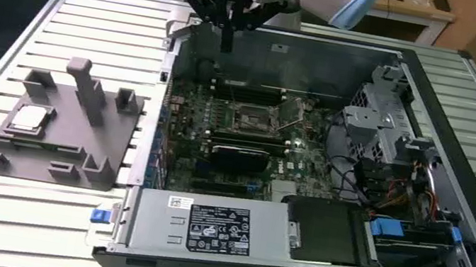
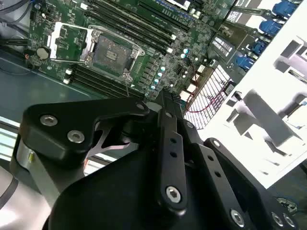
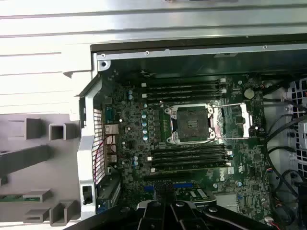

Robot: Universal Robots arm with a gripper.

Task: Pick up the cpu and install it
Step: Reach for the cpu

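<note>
High above the open computer case, the gripper hangs with its fingers pressed together and nothing between them. Well away from the fingers, outside the case toward the exterior view's left, the cpu lies flat on the grey stand, which rests on the slatted table. Down below the fingers, on the green board inside the case, the socket sits bare, its metal lid swung open just beside it. Long black memory sticks lie in rows on two sides of the socket.
</note>
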